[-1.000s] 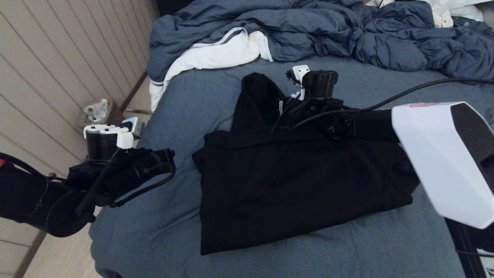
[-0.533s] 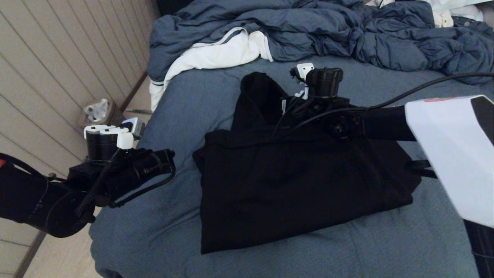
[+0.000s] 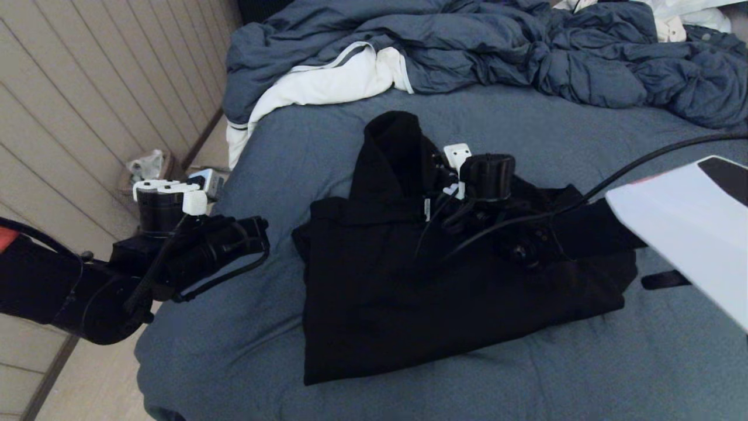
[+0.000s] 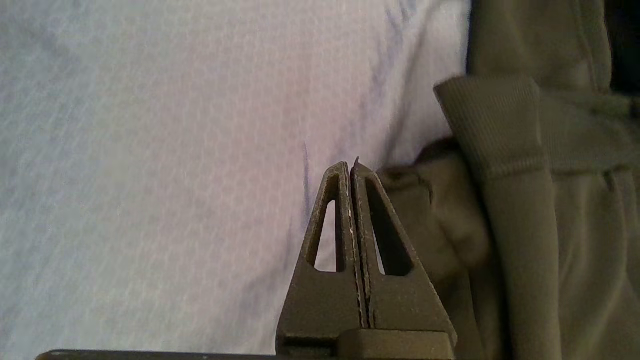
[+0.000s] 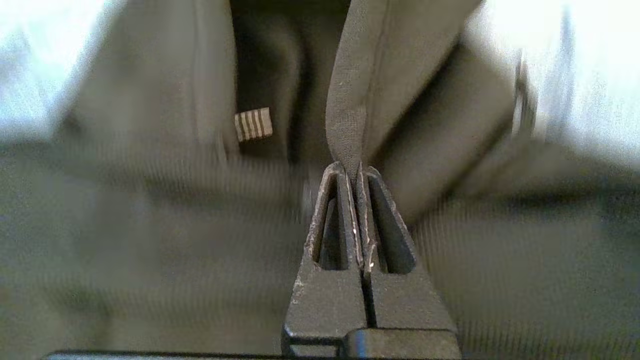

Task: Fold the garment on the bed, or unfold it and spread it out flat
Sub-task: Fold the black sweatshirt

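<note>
Black garment (image 3: 444, 292) lying roughly folded mid-bed (image 3: 526, 374), hood end pointing toward the far side, body a thick rectangular stack nearer the robot. Rumpled blue-grey duvet (image 3: 526, 52) and white cloth (image 3: 327, 82) heaped well beyond it.

Right hand (image 5: 356, 172) over the garment's far-right part, near the hood, clamped fully closed on a thin edge of black fabric, a seam or band standing up between the tips. Left hand (image 4: 350, 167) just off the garment's left edge, low over the sheet, closed tight with nothing in it, a ribbed cuff (image 4: 492, 125) close beside.

Risks from here, as judgement only:
- Pinch very shallow, only at the tips; likely to slip out under any brisk pull.
- Only one layer apparently caught; lifting could peel that layer and drag the stack out of square.
- No counter-hold from the left hand; a sideways tug could slide the whole garment across the sheet.
- Cuff near the left hand liable to snag if swept inward.
</note>
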Motion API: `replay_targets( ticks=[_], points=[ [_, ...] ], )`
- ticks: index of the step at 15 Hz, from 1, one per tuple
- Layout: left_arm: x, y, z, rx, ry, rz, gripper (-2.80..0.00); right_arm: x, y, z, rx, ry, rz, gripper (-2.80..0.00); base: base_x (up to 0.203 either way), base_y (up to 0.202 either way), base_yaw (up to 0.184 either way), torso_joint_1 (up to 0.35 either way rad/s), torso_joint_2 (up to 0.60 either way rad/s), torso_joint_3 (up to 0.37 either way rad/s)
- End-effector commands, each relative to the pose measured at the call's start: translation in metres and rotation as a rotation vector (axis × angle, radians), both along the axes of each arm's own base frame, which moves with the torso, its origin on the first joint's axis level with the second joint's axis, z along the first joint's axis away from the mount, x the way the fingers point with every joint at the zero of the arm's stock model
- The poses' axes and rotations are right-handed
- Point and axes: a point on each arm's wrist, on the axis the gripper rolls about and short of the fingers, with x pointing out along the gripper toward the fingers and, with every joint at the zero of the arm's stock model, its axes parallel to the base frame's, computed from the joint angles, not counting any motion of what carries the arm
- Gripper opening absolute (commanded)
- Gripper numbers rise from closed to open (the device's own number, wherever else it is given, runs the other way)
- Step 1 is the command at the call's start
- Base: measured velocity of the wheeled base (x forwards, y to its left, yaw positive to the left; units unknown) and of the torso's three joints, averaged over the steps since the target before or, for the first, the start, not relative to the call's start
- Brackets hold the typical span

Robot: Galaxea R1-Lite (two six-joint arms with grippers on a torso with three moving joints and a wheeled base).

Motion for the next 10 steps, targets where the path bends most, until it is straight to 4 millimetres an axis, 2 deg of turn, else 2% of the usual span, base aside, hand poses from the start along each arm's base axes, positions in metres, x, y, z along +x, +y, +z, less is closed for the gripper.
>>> replay_targets(
  ticks=[1, 3, 5, 8, 10],
  points=[
    [0.009, -0.003, -0.003, 0.001, 0.01, 0.001, -2.8, -0.014, -0.004, -0.016, -0.011, 0.024, 0.003, -2.8, 0.0, 0.0, 0.0, 0.0, 0.0, 0.0],
    [0.017, -0.007, -0.008, 0.007, 0.026, -0.001, -2.8, -0.025, -0.01, -0.031, -0.013, 0.033, 0.004, -2.8, 0.0, 0.0, 0.0, 0.0, 0.0, 0.0],
    [0.023, -0.01, -0.002, 0.002, 0.013, -0.004, -2.8, -0.032, -0.015, -0.048, -0.019, 0.049, 0.003, -2.8, 0.0, 0.0, 0.0, 0.0, 0.0, 0.0],
    [0.031, -0.021, 0.02, -0.004, -0.005, -0.025, -2.8, -0.038, -0.02, -0.072, -0.023, 0.063, -0.002, -2.8, 0.0, 0.0, 0.0, 0.0, 0.0, 0.0],
    [0.037, -0.032, 0.04, -0.013, -0.026, -0.045, -2.8, -0.04, -0.022, -0.079, -0.012, 0.071, -0.007, -2.8, 0.0, 0.0, 0.0, 0.0, 0.0, 0.0]
  ],
)
